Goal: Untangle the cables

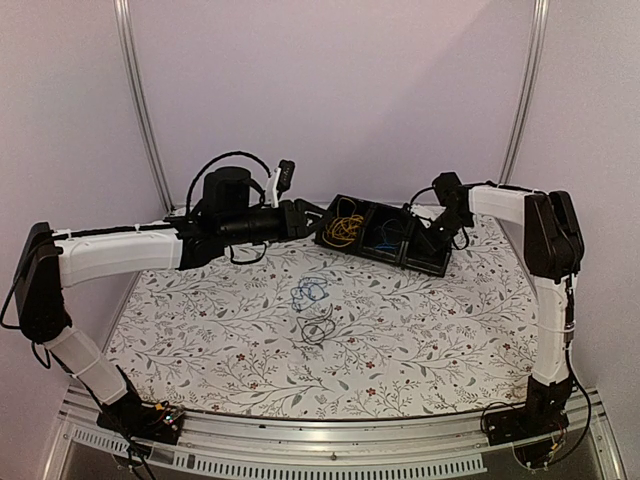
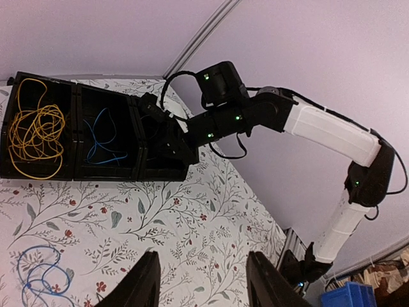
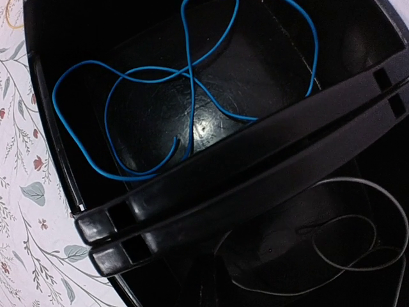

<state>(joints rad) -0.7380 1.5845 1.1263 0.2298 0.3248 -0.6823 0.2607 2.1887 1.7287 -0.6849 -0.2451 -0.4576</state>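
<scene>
A black three-part tray (image 1: 372, 256) stands at the back of the floral table. Its left part holds a yellow cable (image 1: 345, 228) (image 2: 35, 131), its middle part a blue cable (image 1: 385, 240) (image 3: 128, 115). A thin black cable (image 3: 358, 256) lies in the right part. My right gripper (image 1: 440, 240) (image 2: 167, 144) reaches down into that right part, shut; its fingers are lost against the dark tray. My left gripper (image 1: 300, 220) (image 2: 204, 284) hovers left of the tray, open and empty. A blue bundle (image 1: 310, 293) (image 2: 41, 278) and a black cable (image 1: 318, 328) lie mid-table.
Metal frame posts (image 1: 140, 100) rise at the back corners and a slotted rail (image 1: 330, 440) runs along the near edge. A thick black cable (image 1: 225, 160) loops off the left arm. A blue bin (image 2: 348, 297) sits beyond the table's near edge.
</scene>
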